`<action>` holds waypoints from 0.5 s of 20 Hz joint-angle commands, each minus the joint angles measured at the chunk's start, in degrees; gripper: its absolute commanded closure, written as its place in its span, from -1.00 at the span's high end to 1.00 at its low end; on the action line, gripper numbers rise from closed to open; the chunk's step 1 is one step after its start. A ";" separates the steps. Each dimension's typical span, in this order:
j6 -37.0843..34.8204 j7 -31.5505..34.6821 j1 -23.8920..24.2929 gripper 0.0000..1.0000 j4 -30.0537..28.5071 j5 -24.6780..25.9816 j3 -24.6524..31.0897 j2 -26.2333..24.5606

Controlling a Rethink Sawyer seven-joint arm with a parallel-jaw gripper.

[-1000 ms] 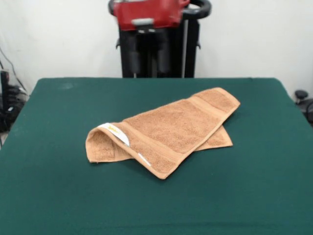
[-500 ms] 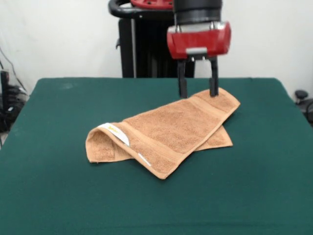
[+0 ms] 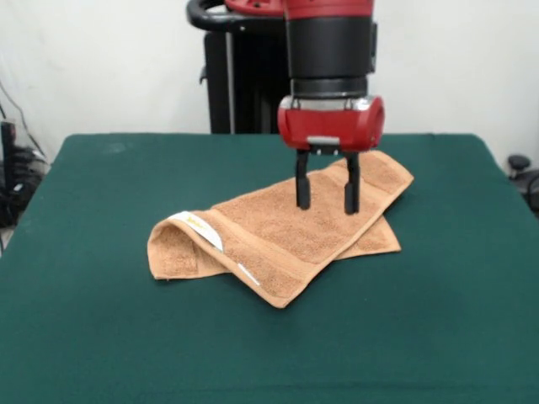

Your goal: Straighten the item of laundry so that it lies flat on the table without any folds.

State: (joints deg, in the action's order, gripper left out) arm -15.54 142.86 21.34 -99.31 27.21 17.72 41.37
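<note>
Towel (image 3: 286, 227): folded over, white label (image 3: 200, 229) at left fold, on green surface (image 3: 101, 337).
Hand (image 3: 327, 204): released, fingers spread, tips over towel's upper layer.

The towel (image 3: 286, 227) lies folded over itself near the middle of the counter (image 3: 101, 337), running from front left to back right. Its label (image 3: 200, 229) sits at the left end. The gripper (image 3: 327, 207) hangs over the towel's right half, fingers (image 3: 302, 192) apart.
</note>
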 commanded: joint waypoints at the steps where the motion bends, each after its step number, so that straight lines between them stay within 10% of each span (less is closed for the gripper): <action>1: 3.79 13.57 -5.98 1.00 4.39 -5.52 -6.31 -5.02; 10: 7.76 14.04 -12.19 1.00 10.44 -14.40 -13.01 -11.60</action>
State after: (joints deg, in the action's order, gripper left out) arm -11.40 142.86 13.36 -93.72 18.84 8.53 35.30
